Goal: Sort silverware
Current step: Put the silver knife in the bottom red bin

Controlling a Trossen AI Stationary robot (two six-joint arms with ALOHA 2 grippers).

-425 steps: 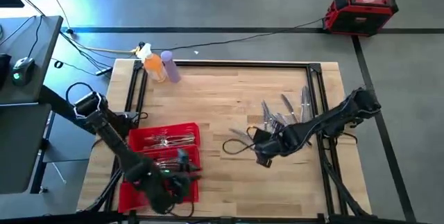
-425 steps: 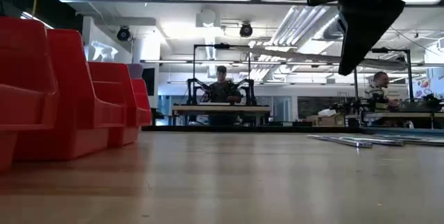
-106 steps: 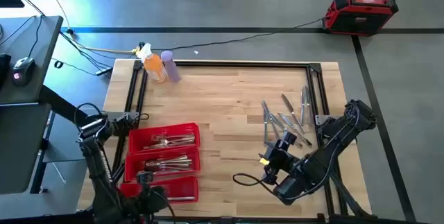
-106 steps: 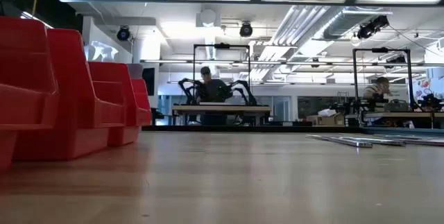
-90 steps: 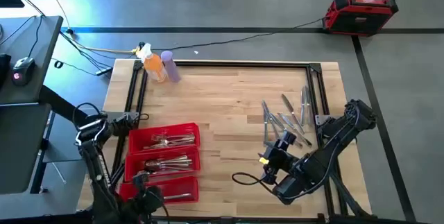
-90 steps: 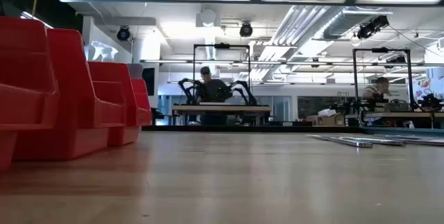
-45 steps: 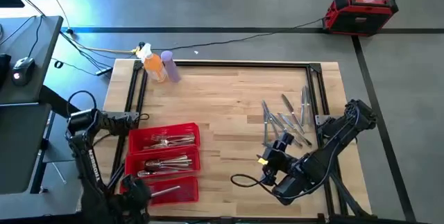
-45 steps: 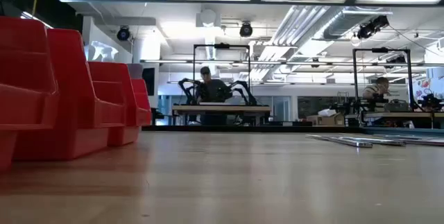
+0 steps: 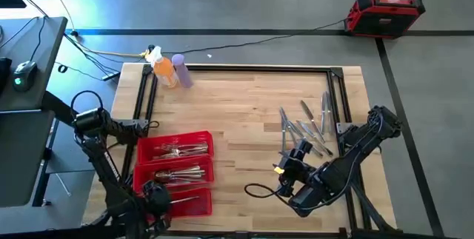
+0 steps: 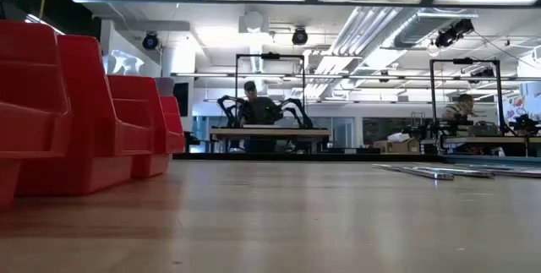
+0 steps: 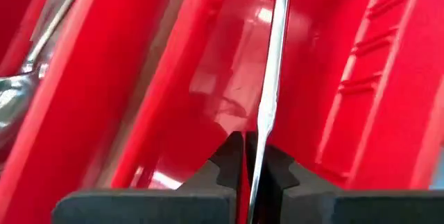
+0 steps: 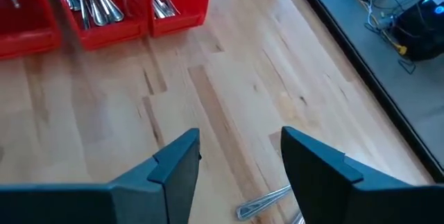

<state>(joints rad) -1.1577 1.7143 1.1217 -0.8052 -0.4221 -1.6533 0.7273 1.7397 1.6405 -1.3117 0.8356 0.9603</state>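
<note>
Left gripper [image 11: 251,175] now pinches a knife [image 11: 272,78] over the red tray [image 11: 388,78].

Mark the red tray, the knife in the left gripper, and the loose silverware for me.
red tray [image 9: 209,137]: high view, far rim.
knife [image 11: 272,85]: left wrist view, mid-blade above the jaws.
loose silverware [image 9: 305,126]: high view, middle of the pile on the table's right side.

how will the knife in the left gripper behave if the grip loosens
The knife is slim, polished metal, so it would likely slide out easily. The left gripper pinches only one end, so it may pivot. It looks rigid; over the red tray, it would probably drop in unbent.
</note>
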